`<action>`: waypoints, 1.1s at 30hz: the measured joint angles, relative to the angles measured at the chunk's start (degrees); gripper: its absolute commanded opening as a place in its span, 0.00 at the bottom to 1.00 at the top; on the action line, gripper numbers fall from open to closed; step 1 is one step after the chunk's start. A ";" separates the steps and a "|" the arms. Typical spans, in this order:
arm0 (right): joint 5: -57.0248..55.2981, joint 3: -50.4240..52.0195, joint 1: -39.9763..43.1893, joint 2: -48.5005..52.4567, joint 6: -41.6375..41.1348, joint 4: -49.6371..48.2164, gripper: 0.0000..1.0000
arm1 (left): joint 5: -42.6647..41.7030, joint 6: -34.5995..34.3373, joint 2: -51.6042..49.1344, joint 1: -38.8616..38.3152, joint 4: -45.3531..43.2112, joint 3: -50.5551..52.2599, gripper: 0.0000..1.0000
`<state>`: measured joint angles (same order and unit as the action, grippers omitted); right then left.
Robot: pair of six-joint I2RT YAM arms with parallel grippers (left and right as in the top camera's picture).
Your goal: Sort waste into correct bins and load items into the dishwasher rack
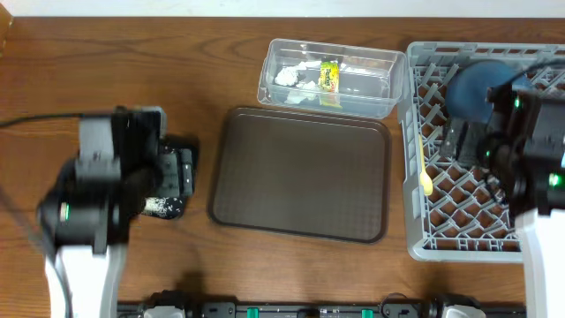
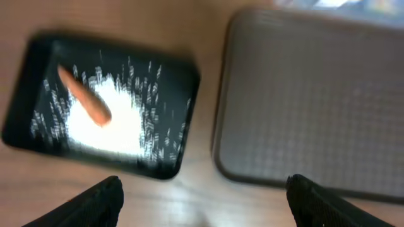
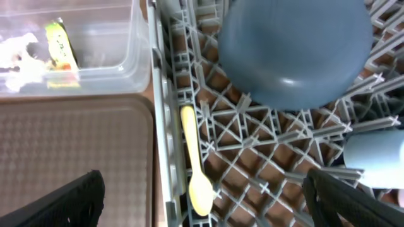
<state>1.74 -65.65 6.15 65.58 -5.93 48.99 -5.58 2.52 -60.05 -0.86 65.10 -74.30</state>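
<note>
A black tray of white rice with a carrot piece [image 2: 104, 110] lies on the table left of the brown serving tray [image 1: 300, 172]; in the overhead view the left arm mostly hides it [image 1: 168, 208]. My left gripper [image 2: 202, 208] is open and empty, hovering high above it. The grey dishwasher rack [image 1: 415, 199] holds a blue bowl [image 3: 293, 47], a yellow spoon [image 3: 196, 164] at its left wall and a light cup [image 3: 375, 157]. My right gripper [image 3: 202, 202] is open and empty above the rack's left part. A clear bin [image 1: 331, 75] holds wrappers.
The brown tray [image 2: 315, 101] shows bare in both wrist views. The clear bin [image 3: 69, 44] contains white scraps and a yellow-green packet. The rack stands against the table's right edge.
</note>
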 measured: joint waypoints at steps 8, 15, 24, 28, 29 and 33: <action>0.66 14.23 0.00 -16.85 -0.02 -6.80 0.99 | 0.00 0.20 20.33 -1.95 -8.17 15.72 0.85; 0.87 15.91 0.00 -25.49 -0.02 -4.13 0.99 | 0.00 -2.80 27.93 -1.95 -8.57 20.52 0.99; 0.90 16.33 0.00 -25.46 -0.02 2.56 0.99 | 0.00 -3.67 27.89 -1.95 -8.63 20.52 0.99; 0.90 16.35 0.00 -25.46 -0.02 4.72 0.99 | 0.00 -3.85 27.89 -1.95 -8.63 20.52 0.98; 0.90 16.35 0.00 -25.46 -0.02 5.27 0.99 | 0.00 -3.85 27.89 -1.95 -8.63 20.52 0.98; 0.87 16.35 0.00 -25.46 -0.02 6.64 0.99 | 0.00 -3.91 27.89 -1.95 -8.63 20.52 0.98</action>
<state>2.61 -49.30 6.15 40.12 -5.96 55.64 -5.58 -1.39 -32.16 -2.81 56.47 -53.78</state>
